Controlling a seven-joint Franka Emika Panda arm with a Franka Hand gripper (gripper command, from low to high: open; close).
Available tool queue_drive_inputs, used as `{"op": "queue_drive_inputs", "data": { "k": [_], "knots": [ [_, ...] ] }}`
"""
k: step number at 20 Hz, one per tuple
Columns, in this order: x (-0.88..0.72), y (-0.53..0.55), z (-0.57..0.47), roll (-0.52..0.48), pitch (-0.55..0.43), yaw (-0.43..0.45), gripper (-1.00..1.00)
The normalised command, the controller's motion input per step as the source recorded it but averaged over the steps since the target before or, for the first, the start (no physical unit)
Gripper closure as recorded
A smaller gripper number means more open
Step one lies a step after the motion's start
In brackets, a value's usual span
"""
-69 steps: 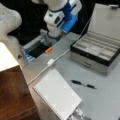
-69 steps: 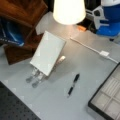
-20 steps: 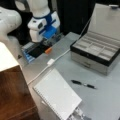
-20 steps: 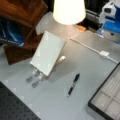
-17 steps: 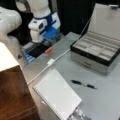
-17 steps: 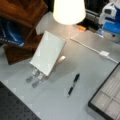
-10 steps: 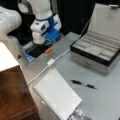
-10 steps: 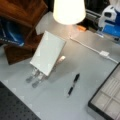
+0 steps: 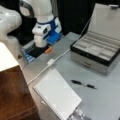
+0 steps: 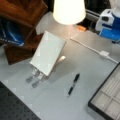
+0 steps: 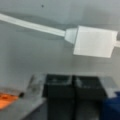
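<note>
My gripper [image 11: 72, 86] fills the bottom of the wrist view, its two black fingers pressed together with nothing between them. Just ahead of it a white cable box [image 11: 93, 41] lies on the grey table, with a white cable [image 11: 32, 25] running off to the left. An orange object [image 11: 7, 100] sits at the lower left of that view. In a front view the gripper [image 9: 40, 48] hangs low over the grey table [image 9: 35, 52], with the orange object [image 9: 48, 50] beside it and the cable box [image 9: 50, 61] a little nearer the front.
A black pen [image 9: 82, 83] and a white spiral notebook [image 9: 57, 96] lie on the table. An open grey compartment case [image 9: 97, 52] stands at the right. A wooden cabinet [image 9: 12, 95] is at the left. A lamp shade [image 10: 68, 10] hangs over the table's far side.
Since the earliest frames the arm has swung left and come down towards the grey table. Over the last second it has moved down a little. Pen, notebook and case stay put.
</note>
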Motion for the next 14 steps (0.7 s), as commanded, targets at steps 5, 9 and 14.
{"op": "queue_drive_inputs", "data": {
  "k": [5,9,14],
  "knots": [
    [-0.38,-0.35,-0.42,-0.003,-0.339,0.115,1.00],
    [-0.46,-0.32,-0.46,0.015,-0.367,0.102,1.00],
    [-0.51,-0.24,-0.50,0.032,-0.394,0.072,1.00]
  ]
}}
